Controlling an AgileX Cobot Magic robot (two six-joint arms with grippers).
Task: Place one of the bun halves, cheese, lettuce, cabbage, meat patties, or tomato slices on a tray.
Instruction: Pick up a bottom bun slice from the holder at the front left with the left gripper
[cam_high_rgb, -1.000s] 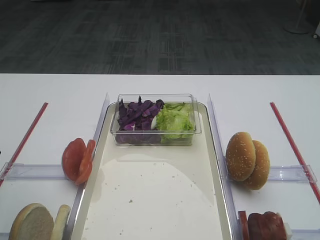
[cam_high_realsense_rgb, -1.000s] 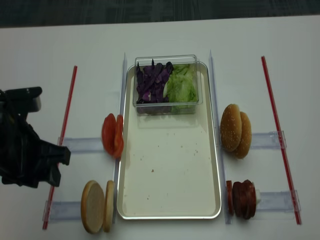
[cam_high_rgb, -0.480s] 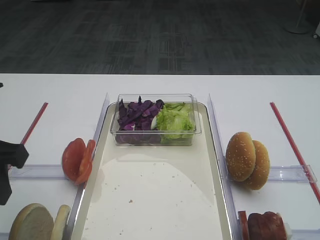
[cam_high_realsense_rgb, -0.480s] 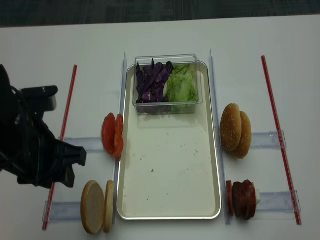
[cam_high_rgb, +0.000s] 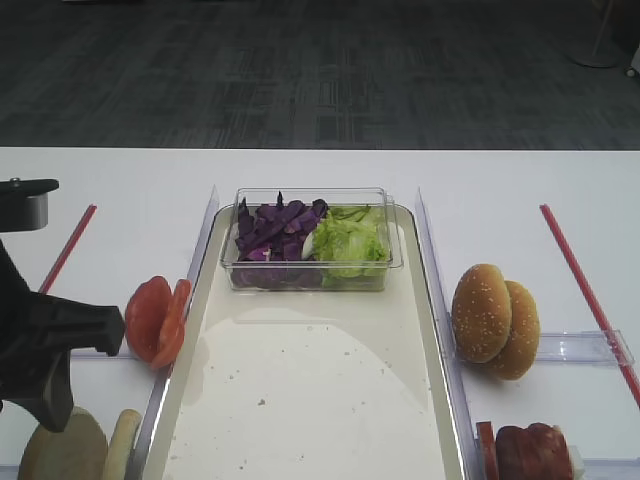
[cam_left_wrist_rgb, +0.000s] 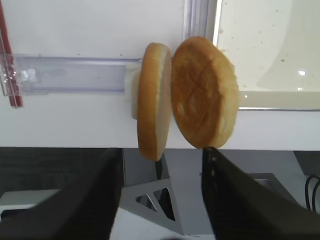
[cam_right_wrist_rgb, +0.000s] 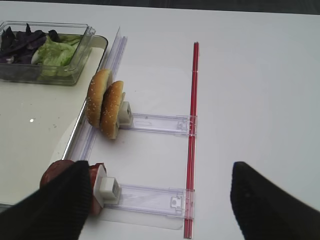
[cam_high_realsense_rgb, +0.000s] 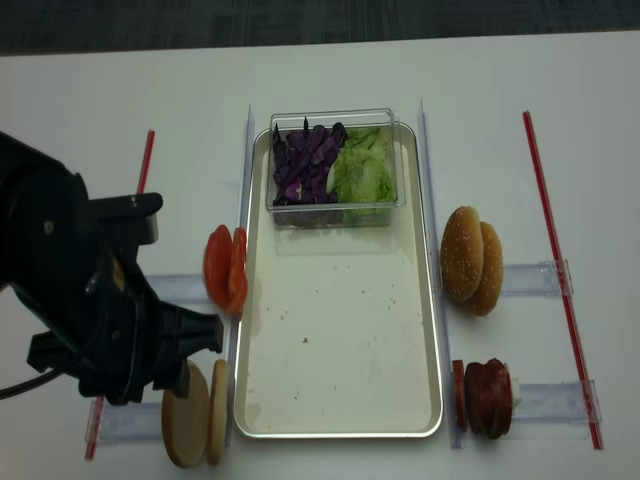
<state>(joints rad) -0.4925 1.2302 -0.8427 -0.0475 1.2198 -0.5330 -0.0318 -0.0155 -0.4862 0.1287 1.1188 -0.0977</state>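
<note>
Bun halves (cam_high_realsense_rgb: 193, 427) standing on edge in a clear holder, directly below the left pincer (cam_left_wrist_rgb: 160, 200), just off its fingertips (cam_left_wrist_rgb: 82, 200); two halves side by side, not gripped. Left pincer jaws spread wide apart, empty, hovering over the buns near the front left of the table (cam_high_realsense_rgb: 90, 90). Left arm (cam_high_realsense_rgb: 85, 300) dark, covering the middle of a red strip (cam_high_realsense_rgb: 143, 165).

Tomato slices (cam_high_realsense_rgb: 226, 270) upright in a second holder, just beyond the left pincer and a little toward the tray. Tray (cam_high_realsense_rgb: 340, 425) lying to the inner side of the left pincer, long, cream-white, metallic rim, crumbs scattered on its floor, otherwise bare at the near end. Clear tub (cam_high_realsense_rgb: 333, 205) resting across the tray's far end, well beyond the left pincer; cabbage (cam_high_realsense_rgb: 303, 160) in its left part, lettuce (cam_high_realsense_rgb: 365, 172) in its right part, touching.

Sesame buns (cam_right_wrist_rgb: 105, 107) on edge in a holder, ahead of and to the left of the right pincer (cam_right_wrist_rgb: 160, 200). Meat patties (cam_right_wrist_rgb: 60, 172) nearer, close to its left finger (cam_right_wrist_rgb: 55, 210), partly hidden by it. Right pincer jaws wide apart, holding nothing, above the table beside a second red strip (cam_right_wrist_rgb: 192, 125).
</note>
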